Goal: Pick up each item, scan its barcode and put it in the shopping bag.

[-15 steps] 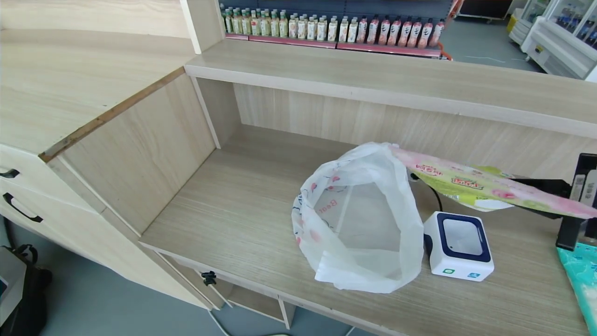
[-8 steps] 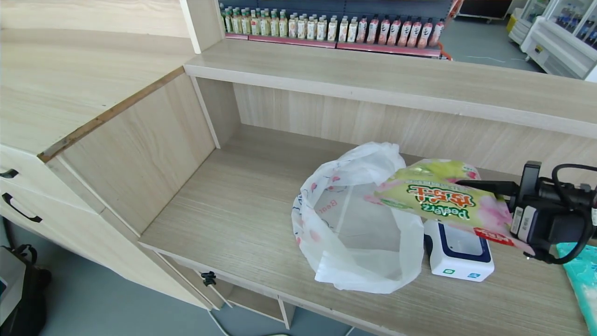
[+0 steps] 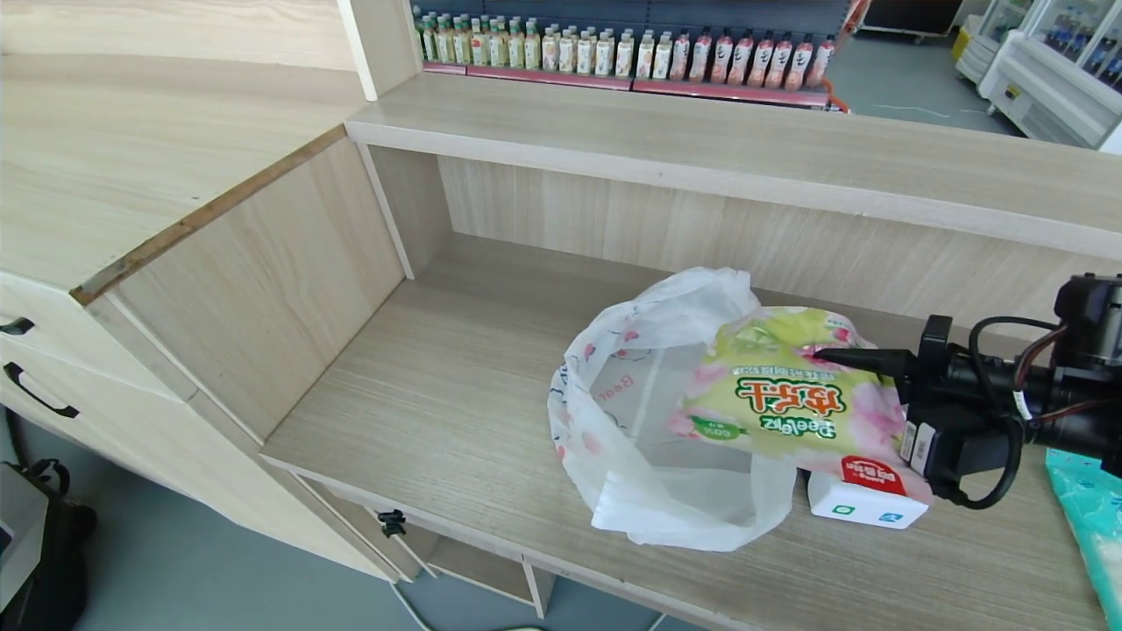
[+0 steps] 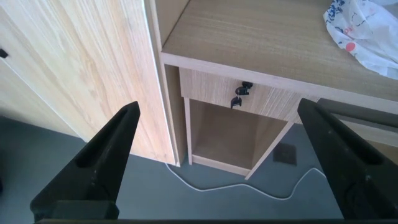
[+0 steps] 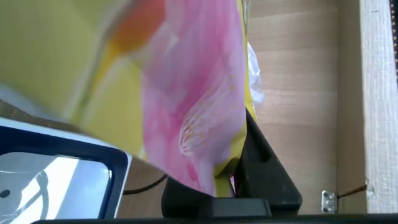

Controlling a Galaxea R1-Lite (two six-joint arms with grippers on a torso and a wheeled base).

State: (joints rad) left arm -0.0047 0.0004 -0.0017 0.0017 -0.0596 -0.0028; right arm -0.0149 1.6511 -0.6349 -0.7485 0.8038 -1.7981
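**Checkout, mid-scan.** Over the tabletop (image 3: pixel 456 403), the right fingers (image 3: pixel 868 359) are clamped on one end of a pink-and-green pack (image 3: pixel 771 399). They hold it roughly level just above the scanner (image 3: pixel 863 510), so that it covers the scanner's window. The pack's free end reaches past the scanner and over the mouth of the bag (image 3: pixel 649 456), which stands open just beside the scanner. A teal pack (image 3: pixel 1091 513) lies on the tabletop on the scanner's other side, away from the bag. The left fingers (image 4: pixel 106 162) are spread wide with nothing between them. They hang well apart from the scanner, beyond the bag and below the tabletop's front edge.

We judge the step in hand to be the scan, with the drop into the bag next. The printed face looks up, so we take it that the barcode is on the underside, though we cannot see it. To do this well, we would keep that underside flat and square to the window, close over the scanner without touching it, and steady. The pack looks soft and may sag at its free end. Leaving the scanner, we would carry the pack well over the bag's limp rim before the fingers let go, or it may fold the mouth shut.
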